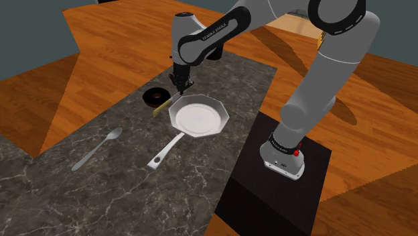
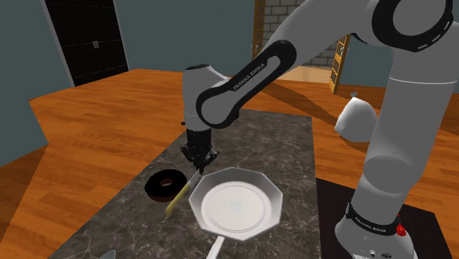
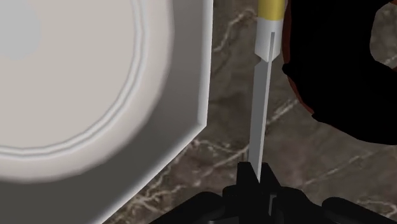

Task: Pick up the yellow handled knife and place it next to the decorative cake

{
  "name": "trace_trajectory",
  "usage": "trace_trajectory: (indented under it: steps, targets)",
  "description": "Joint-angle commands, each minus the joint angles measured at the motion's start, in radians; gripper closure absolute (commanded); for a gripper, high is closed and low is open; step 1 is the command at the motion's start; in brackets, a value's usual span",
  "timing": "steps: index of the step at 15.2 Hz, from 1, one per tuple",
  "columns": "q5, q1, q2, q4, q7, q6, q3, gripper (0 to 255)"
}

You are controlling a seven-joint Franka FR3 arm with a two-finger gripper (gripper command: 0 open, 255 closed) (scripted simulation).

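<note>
Yellow-handled knife between dark ring-shaped cake and white octagonal pan, just beside both. Black gripper at the blade's end, fingers clamped on its tip, handle pointing away.

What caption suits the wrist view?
Gripper clasps the yellow-handled knife by its blade, between white plate and dark cake.

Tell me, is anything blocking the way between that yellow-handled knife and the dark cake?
Nothing visible does. The knife runs between the white plate and the cake, with only bare marble counter between blade and cake. The gripper is shut on the blade's tip.
</note>
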Motion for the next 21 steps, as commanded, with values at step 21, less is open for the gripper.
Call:
trace_trajectory:
  steps: [21]
  targets:
    - [0.086, -0.012, -0.152, 0.153, -0.054, -0.287, -0.006, 255]
